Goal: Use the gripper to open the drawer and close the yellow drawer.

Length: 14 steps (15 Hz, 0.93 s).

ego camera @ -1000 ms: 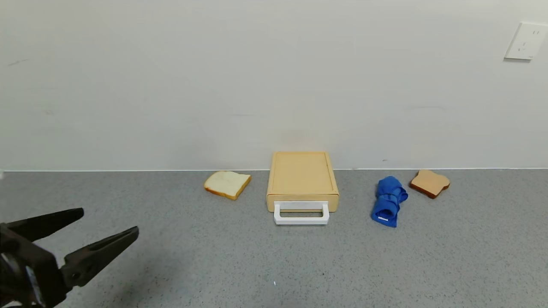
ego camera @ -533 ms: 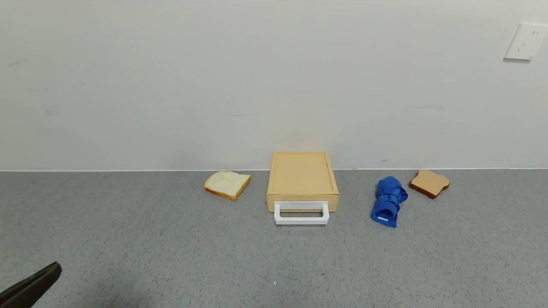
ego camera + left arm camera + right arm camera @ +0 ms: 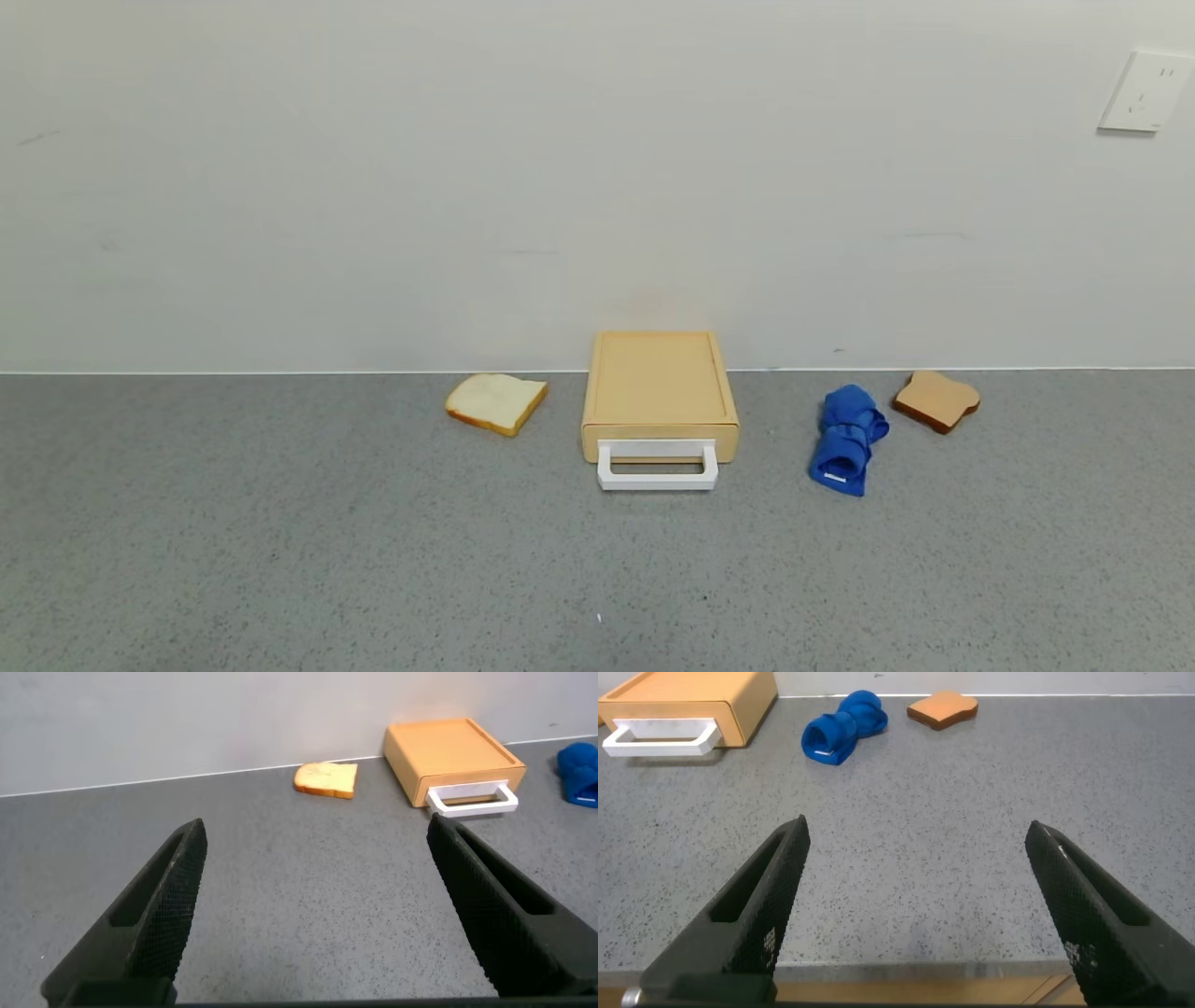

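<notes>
The left gripper (image 3: 313, 910) has withdrawn from the head view, jaws spread like the right gripper (image 3: 915, 905); the drawer (image 3: 659, 392) looks light, rigid, likely to slide, best hooked at its white loop handle (image 3: 657, 466).

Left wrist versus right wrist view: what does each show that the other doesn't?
Only the left wrist view shows the pale bread slice and the open left gripper over bare counter. Only the right wrist view shows the brown bread slice, the whole blue cloth and the open right gripper. Both show the drawer, shut, with its white handle, the grey counter, and at least an edge of the cloth.
</notes>
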Motion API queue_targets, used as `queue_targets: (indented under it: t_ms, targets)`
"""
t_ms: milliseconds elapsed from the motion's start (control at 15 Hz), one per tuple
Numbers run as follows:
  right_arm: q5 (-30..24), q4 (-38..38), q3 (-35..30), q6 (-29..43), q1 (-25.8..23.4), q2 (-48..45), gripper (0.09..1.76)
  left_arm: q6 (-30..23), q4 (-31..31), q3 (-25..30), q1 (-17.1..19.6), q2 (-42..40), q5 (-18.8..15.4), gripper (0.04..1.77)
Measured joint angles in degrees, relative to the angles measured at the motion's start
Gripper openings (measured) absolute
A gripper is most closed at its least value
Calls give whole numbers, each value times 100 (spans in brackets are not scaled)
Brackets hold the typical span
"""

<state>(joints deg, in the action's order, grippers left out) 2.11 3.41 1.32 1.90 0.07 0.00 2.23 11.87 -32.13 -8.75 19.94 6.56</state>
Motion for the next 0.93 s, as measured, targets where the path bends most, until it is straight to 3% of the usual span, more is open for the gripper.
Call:
queue_targets:
  t_ms: [400, 933]
  targets:
    - [-2, 0, 0, 2, 0, 0, 170, 165, 133, -63, 636, -523, 195, 170]
    - [0, 0, 0, 2, 0, 0, 170, 118, 63, 829, 855, -1758, -579, 171]
